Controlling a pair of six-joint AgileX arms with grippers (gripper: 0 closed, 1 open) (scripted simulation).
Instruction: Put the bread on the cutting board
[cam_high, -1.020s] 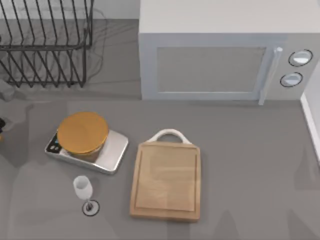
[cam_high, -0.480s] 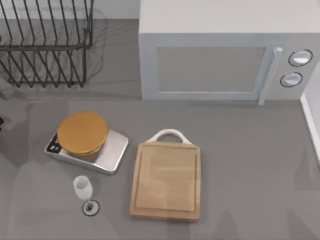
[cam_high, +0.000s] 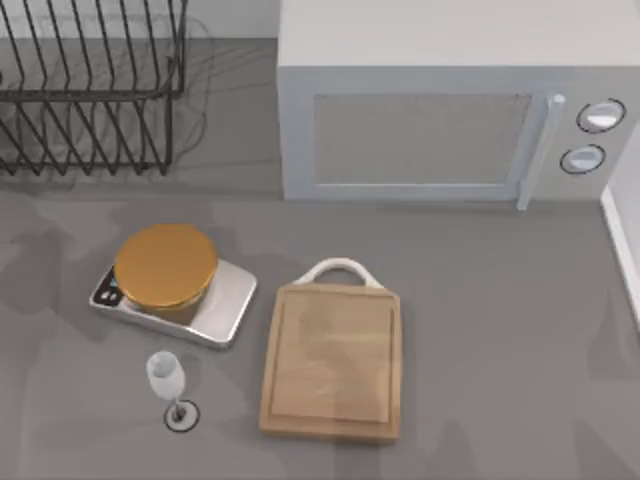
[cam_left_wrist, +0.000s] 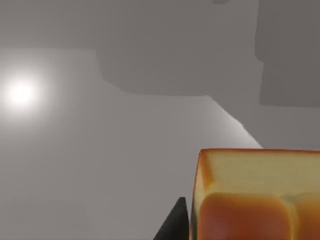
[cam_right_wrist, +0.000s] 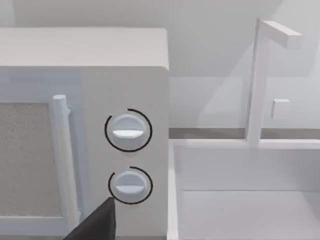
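Note:
A round orange-topped thing rests on a silver kitchen scale (cam_high: 222, 303) at the table's left. To its right lies the cutting board (cam_high: 332, 362), light wood with its white loop handle (cam_high: 340, 268) pointing to the back; its top is bare. In the left wrist view, a dark part of my left gripper (cam_left_wrist: 172, 225) and the bread it holds (cam_left_wrist: 255, 200) hang over plain grey surface. A dark corner of my right gripper (cam_right_wrist: 95, 225) shows in the right wrist view, facing the microwave's two knobs (cam_right_wrist: 128, 131).
A wine glass (cam_high: 168, 380) stands just in front of the scale. A black wire rack (cam_high: 90, 90) is at the back left, and a white microwave (cam_high: 440, 100) is at the back. A white sink (cam_right_wrist: 245, 190) borders the right edge.
A dark bit of my left arm at the top view's left edge has slipped out of the picture. The board and glass have not moved.

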